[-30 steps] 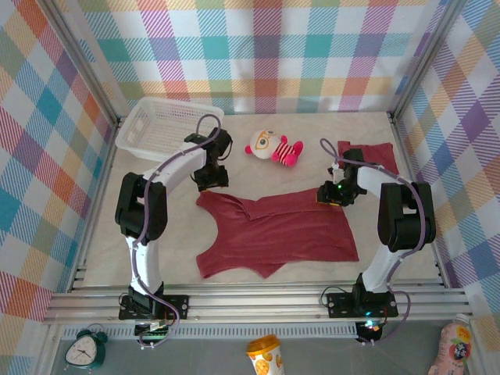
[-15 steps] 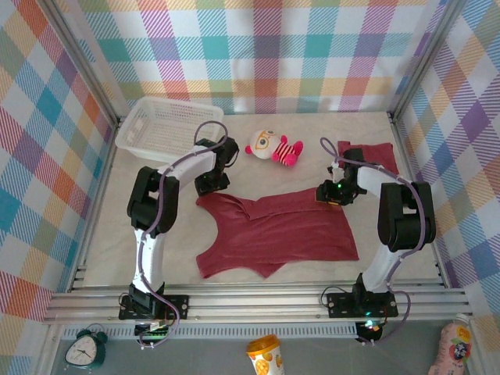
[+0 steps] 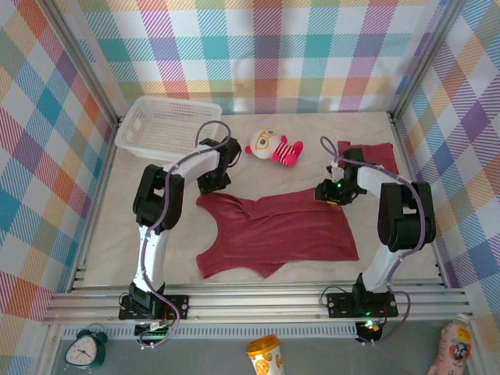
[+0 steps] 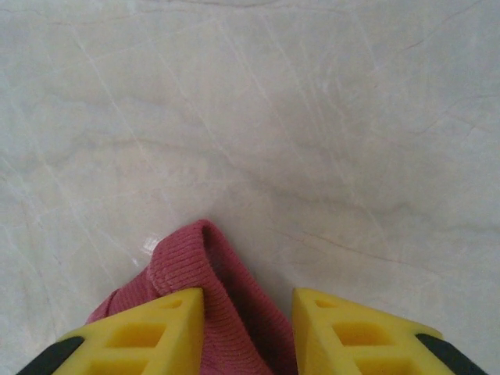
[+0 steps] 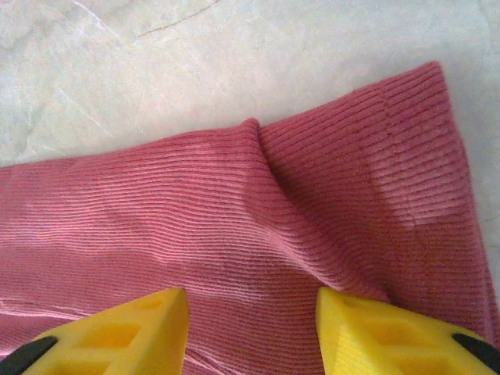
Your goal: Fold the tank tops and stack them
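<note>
Maroon tank top (image 3: 273,230) spread flat, second top (image 3: 379,152) perhaps folded beyond

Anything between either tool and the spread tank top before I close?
Nothing visible. The left tool straddles a strap of the spread tank top, the right tool its edge; cloth sits inside both openings.

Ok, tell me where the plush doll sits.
In the top view the plush doll lies far-centre, between the white basket and the far-right tank top.

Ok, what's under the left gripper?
A bunched fold of the spread tank top, between the left gripper's yellow fingers, on the pale table. The fingers cover the rest of it.
</note>
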Available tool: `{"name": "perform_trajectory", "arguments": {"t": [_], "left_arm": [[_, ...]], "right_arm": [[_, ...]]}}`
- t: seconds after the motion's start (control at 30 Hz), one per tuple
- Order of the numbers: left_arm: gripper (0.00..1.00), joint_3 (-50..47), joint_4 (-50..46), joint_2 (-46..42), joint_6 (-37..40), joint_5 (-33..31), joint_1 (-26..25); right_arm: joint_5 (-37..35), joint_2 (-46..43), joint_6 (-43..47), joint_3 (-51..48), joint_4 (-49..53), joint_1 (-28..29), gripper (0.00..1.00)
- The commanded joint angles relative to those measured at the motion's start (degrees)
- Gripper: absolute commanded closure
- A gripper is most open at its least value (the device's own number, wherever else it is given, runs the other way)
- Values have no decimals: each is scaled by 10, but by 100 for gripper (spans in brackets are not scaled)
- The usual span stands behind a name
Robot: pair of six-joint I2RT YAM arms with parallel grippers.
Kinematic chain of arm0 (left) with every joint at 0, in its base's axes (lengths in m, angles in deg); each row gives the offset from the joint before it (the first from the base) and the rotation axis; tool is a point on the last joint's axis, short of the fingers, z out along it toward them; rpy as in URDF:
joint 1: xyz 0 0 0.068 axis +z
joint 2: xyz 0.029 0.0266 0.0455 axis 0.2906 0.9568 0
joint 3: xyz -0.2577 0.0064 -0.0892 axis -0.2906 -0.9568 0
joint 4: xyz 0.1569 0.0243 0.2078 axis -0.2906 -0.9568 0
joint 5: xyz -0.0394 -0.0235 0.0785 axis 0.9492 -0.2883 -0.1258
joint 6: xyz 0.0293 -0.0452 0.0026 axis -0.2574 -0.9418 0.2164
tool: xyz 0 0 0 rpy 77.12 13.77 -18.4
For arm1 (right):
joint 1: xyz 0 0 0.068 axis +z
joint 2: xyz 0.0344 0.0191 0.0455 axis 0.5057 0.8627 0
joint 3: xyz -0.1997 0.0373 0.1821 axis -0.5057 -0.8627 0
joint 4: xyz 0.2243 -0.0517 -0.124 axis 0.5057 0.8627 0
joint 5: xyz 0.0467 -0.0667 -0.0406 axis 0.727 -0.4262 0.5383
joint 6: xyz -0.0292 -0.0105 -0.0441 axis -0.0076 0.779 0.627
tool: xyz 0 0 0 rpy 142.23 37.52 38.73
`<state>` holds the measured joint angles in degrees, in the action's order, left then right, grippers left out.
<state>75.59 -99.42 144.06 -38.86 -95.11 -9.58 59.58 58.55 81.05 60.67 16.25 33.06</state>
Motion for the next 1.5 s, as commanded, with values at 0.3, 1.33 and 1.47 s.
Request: {"name": "perform_trajectory", "arguments": {"t": [0.3,1.33,1.47], "left_arm": [[69,-40,-3,-28,16,-1,-3],[98,-161,33,-191,84,23,-51],[96,-198,50,-226,86,29,-65]], "right_arm": [[27,9,-8,1,-5,-2,53],[20,14,-22,-11,2,-6,54],[11,16,-19,-11,7,-9,54]]}}
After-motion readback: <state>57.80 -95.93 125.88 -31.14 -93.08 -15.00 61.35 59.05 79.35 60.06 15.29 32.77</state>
